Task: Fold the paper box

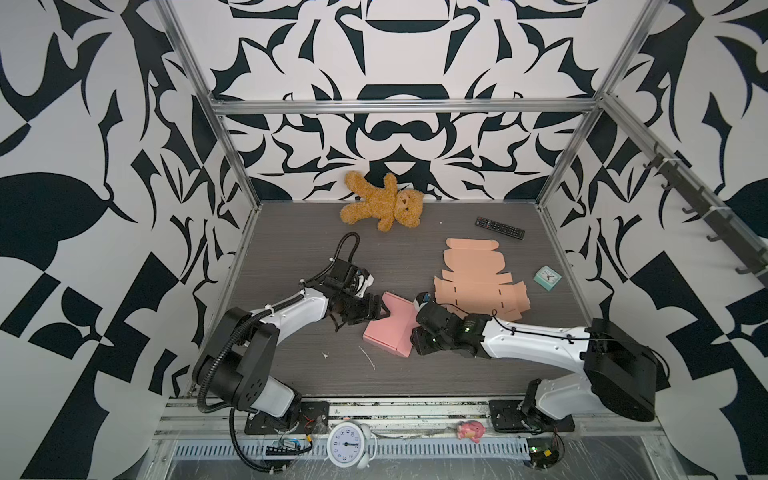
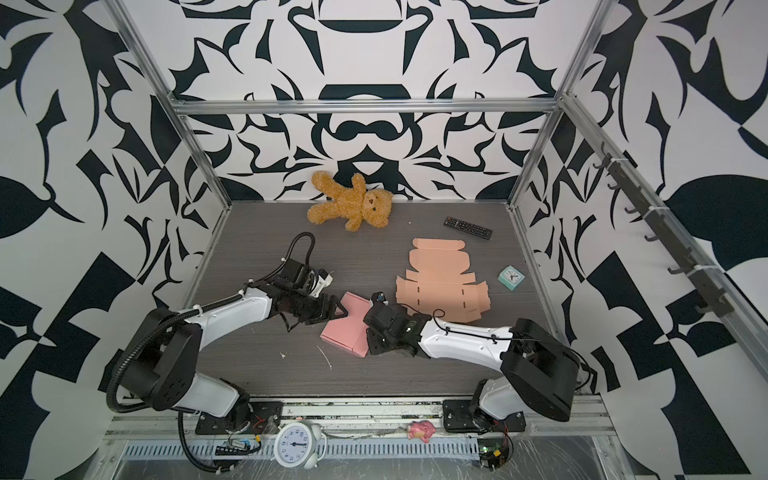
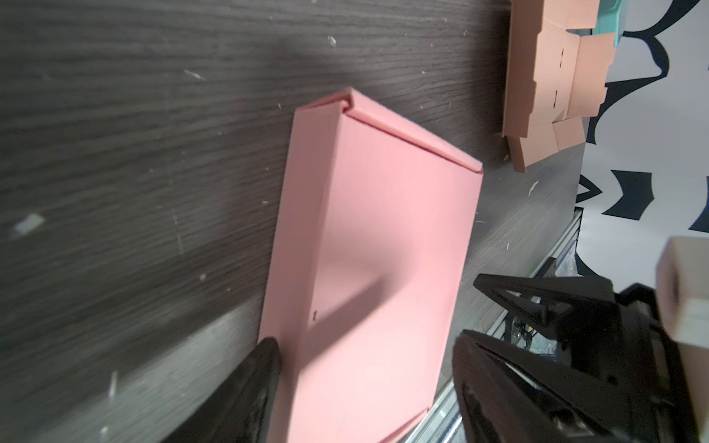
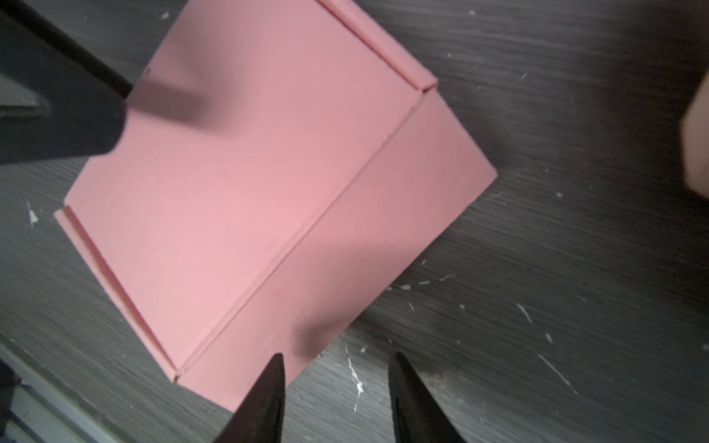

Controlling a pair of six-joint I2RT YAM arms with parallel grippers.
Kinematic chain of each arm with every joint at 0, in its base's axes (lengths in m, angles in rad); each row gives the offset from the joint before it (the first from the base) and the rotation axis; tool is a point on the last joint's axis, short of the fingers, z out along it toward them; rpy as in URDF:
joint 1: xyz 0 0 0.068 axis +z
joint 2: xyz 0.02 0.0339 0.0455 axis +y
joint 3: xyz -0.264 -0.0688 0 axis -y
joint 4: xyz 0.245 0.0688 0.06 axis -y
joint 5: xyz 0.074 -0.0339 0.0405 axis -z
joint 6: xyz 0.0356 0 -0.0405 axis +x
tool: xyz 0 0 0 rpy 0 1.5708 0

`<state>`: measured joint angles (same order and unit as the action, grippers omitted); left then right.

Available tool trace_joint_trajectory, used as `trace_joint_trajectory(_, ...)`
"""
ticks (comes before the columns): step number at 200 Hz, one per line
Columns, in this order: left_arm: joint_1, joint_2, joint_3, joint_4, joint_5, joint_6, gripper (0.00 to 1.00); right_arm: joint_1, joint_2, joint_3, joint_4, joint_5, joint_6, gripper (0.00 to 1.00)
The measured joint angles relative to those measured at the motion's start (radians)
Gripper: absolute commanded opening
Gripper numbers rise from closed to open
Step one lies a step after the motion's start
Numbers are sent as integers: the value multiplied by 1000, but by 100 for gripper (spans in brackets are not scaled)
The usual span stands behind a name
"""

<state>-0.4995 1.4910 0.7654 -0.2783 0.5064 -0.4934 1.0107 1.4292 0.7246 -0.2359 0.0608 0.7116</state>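
At table (image 1: 291, 249) centre lies the closed pink paper box (image 1: 390, 330). The left gripper (image 3: 362, 345) straddles its ten-o'clock corner, jaws apart; the right gripper (image 4: 335, 368), at four o'clock, is parted, empty.

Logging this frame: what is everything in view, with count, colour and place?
paper box: 1, pink, folded, mid-table between the grippers
flat box blank: 1, peach, unfolded, right of the paper box
teddy bear: 1, brown, back edge
remote control: 1, black, back right
small clock: 1, teal, right side
alarm clock: 1, white, front rail
toy: 1, pink, front rail
table: 1, dark grey wood
left gripper: 1, black, jaws apart astride the box
right gripper: 1, black, jaws apart at the box's edge
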Motion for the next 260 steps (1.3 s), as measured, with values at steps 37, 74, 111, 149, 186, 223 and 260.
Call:
trace_joint_trajectory(37, -4, -17, -16, 3, 0, -11, 74, 1, 6, -7, 5, -3, 5, 43)
trace_joint_trajectory(74, -17, -23, -37, 6, -2, -18, 74, 4, 26, -11, 19, -8, 19, 42)
trace_joint_trajectory(111, -21, -52, -48, 5, -6, -27, 74, 10, 32, -13, 22, -9, 22, 42)
trace_joint_trajectory(149, -29, -58, -48, 5, -16, -34, 74, 18, 32, -16, 25, -8, 25, 42)
trace_joint_trajectory(186, -47, -64, -54, 8, -39, -43, 73, 24, 45, -16, 31, -8, 27, 42)
trace_joint_trajectory(223, -66, -71, -80, 18, -53, -64, 73, 29, 61, -16, 36, -8, 27, 43)
trace_joint_trajectory(260, -80, -71, -85, 29, -69, -84, 71, 35, 74, -15, 40, -9, 27, 43)
